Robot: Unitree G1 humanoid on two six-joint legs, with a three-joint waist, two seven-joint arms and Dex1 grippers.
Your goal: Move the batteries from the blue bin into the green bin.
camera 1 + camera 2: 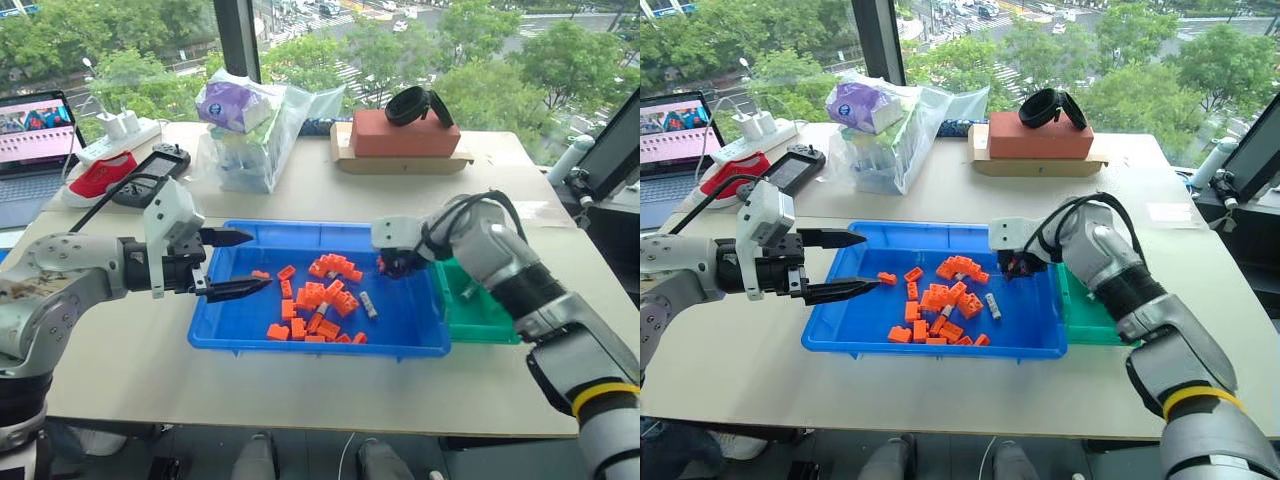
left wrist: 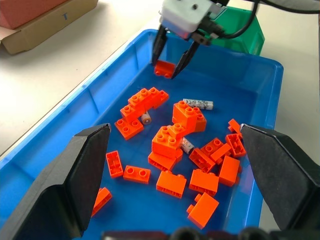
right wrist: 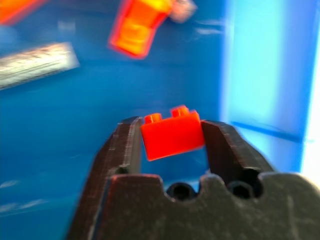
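L gripper [image 1: 243,262] hovering over blue bin's [image 1: 232,332] left edge, fingers spread wide, nothing between them. Inside bin: heap of orange bricks [image 1: 318,300] mid-floor, batteries [image 1: 368,304] among and beside them (one lying clear at heap's right side, others half buried). R gripper [image 2: 169,61] over bin's far right corner, pinching a red-orange brick [image 3: 172,136] between both fingers, not a battery. Green bin [image 1: 478,315] on desk, touching blue bin's right edge, behind R arm.

Orange bricks [image 1: 325,295] and silver-grey batteries [image 1: 369,305] lie in the bright blue bin [image 1: 240,335]; green bin [image 1: 480,320] beside.
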